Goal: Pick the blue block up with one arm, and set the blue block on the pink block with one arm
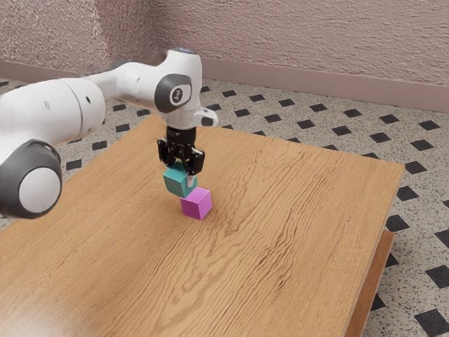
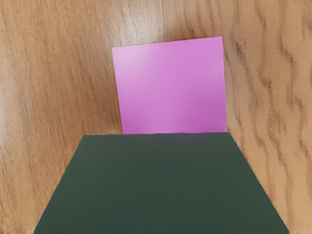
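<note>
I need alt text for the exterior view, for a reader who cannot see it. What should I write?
A white robot arm's black gripper is shut on the blue block, holding it close to the pink block, on the exterior view's left of it and not yet on top. The pink block stands on a wooden table.

dark teal block [image 2: 161,185] close up, overlapping the near edge of a pink block [image 2: 170,85], wood-grain table [image 2: 48,73] beneath
</note>
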`<move>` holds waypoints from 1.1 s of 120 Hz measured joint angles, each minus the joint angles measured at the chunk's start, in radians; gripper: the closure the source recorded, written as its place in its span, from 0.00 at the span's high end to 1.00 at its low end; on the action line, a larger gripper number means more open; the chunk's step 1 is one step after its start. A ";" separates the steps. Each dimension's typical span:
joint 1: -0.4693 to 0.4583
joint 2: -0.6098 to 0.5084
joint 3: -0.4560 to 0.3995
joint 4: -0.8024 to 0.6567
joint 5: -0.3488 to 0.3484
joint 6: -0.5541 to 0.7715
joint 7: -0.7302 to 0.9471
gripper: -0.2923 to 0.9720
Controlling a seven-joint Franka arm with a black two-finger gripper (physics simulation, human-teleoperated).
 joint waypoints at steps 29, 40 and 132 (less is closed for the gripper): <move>-0.011 0.074 0.003 0.114 -0.002 -0.093 -0.004 0.52; -0.010 0.090 0.003 0.136 -0.002 -0.097 -0.005 0.52; -0.015 0.151 0.017 0.175 -0.033 0.007 -0.009 0.52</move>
